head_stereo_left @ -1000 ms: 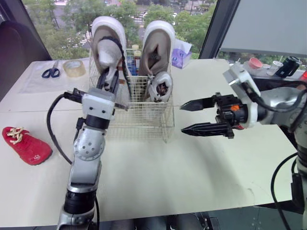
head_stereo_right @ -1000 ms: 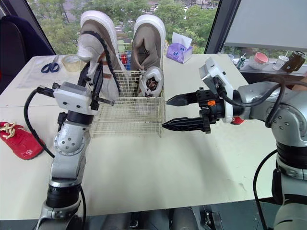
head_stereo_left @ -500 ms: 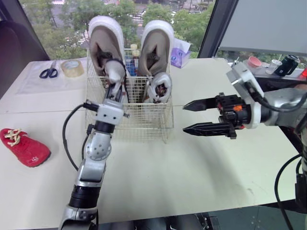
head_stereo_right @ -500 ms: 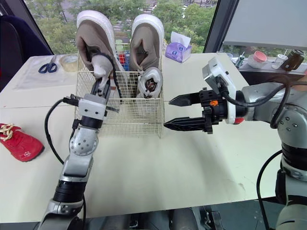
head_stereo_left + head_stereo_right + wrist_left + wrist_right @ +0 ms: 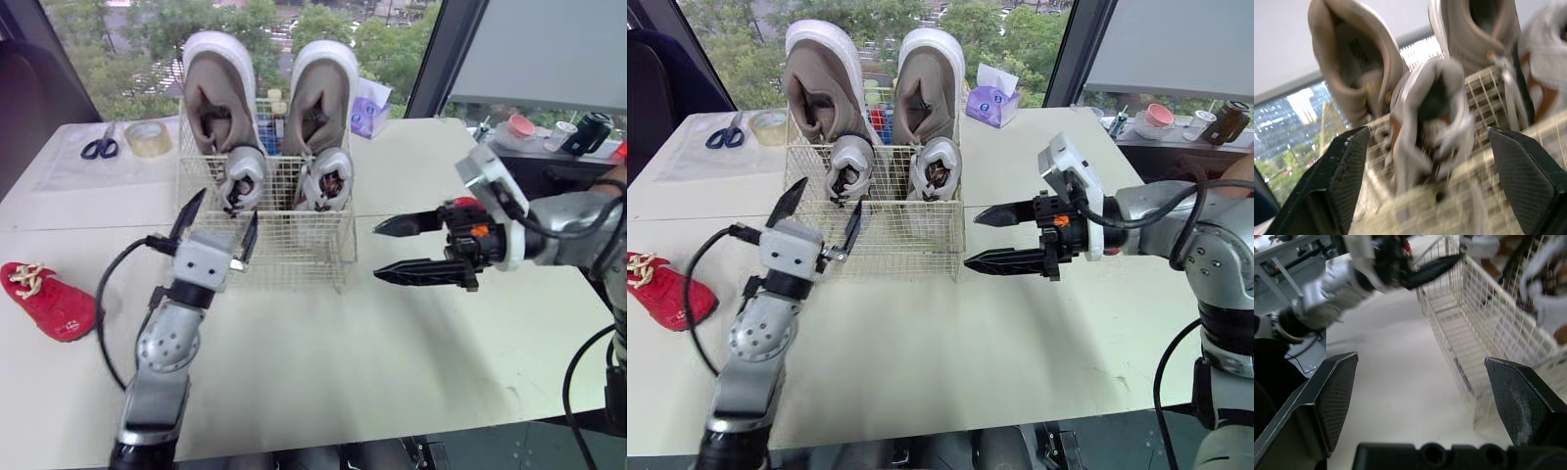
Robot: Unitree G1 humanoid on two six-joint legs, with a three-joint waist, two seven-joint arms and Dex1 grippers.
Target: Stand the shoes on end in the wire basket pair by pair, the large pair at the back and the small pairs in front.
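Observation:
The wire basket [image 5: 294,250] stands mid-table. Two large beige shoes [image 5: 217,88] [image 5: 321,90] stand on end at its back. Two small grey shoes [image 5: 242,178] [image 5: 328,178] stand upright in front of them; the left one [image 5: 1432,112] shows between my left fingers, apart from them. My left gripper [image 5: 227,206] is open and empty just in front of the basket's near left wall. My right gripper [image 5: 377,252] hovers open and empty to the right of the basket. A small red shoe [image 5: 47,299] lies on the table at the far left.
Scissors [image 5: 103,146] and a tape roll [image 5: 151,138] lie at the back left. A purple tissue box [image 5: 368,111] sits behind the basket, and cups [image 5: 520,127] stand on a side surface at the back right. Bare table stretches along the front.
My left gripper set the small grey shoe in the basket's front left, let go, opened and drew back out of the basket. The right gripper stayed almost still.

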